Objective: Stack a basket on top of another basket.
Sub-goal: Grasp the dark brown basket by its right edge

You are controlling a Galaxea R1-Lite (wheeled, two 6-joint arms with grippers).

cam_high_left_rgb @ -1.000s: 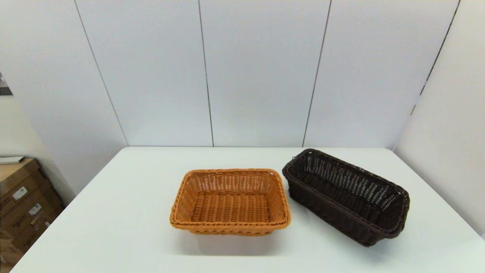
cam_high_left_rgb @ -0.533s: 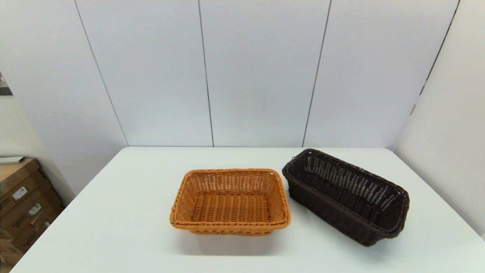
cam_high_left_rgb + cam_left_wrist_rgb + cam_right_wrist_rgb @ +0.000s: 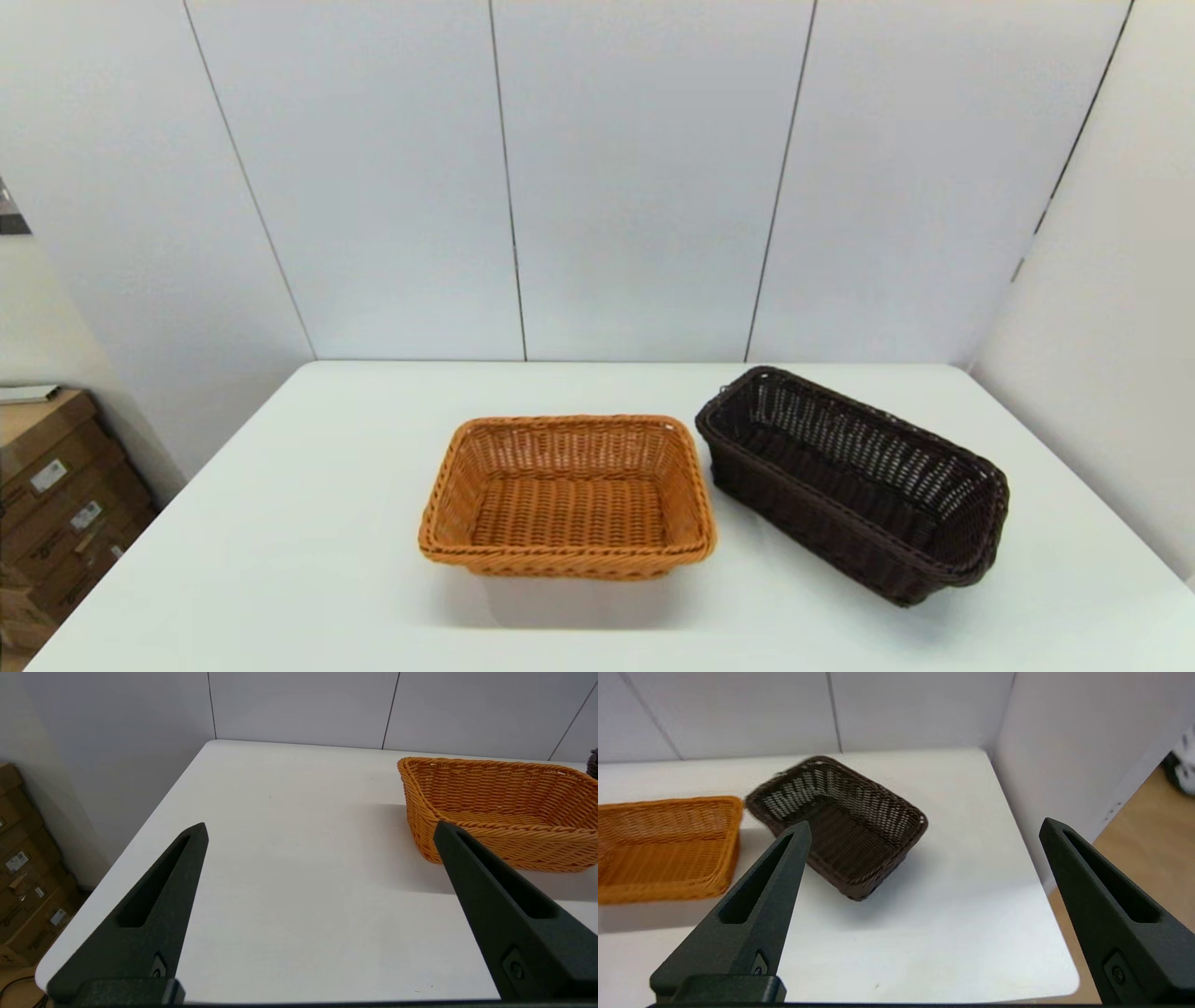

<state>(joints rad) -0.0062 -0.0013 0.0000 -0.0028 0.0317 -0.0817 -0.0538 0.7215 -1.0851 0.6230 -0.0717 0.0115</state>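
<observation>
**Reach geometry: dark basket lies on the right arm's side**

Table point(image 3: 280, 560), white and rectangular, carries both task items, each empty and resting on its base. You will find the orange-tan rectangular woven wicker basket point(image 3: 567, 497) with braided rim near the table's middle, its long axis running across your view. The dark brown rectangular woven wicker basket point(image 3: 851, 483) with open-weave upper band sits just beside it on the robot's right, apart from it by a narrow gap at the far end. Its long axis runs diagonally, the far end toward the middle, the near end toward the right edge.

Neither arm shows in the head view. The right gripper point(image 3: 924, 828) is spread wide and holds nothing; the dark basket lies ahead of it and toward the robot's left. The left gripper point(image 3: 320, 828) is likewise wide and empty, facing bare tabletop beside the orange-tan basket.

Judgement: the right arm is nearer the dark basket. Nothing is stacked yet.
</observation>
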